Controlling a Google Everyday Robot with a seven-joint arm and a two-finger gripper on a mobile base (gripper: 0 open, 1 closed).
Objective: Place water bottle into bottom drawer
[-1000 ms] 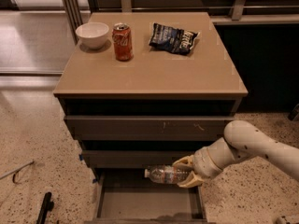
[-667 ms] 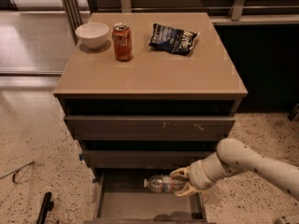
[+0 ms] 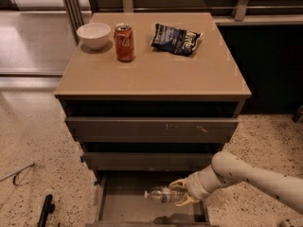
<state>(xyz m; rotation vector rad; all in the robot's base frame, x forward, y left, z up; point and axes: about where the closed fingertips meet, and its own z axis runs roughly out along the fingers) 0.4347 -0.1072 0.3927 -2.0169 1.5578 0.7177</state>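
Gripper at right side of open bottom drawer, clamped on base end of water bottle. Bottle horiz., long axis L–R, cap to left, apparently just above drawer floor. Next prob. lower + release.

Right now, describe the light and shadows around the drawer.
Camera view: the bottom drawer is dim; the water bottle, held by the end effector above it, casts a soft shadow on its floor; the cabinet top is evenly lit.
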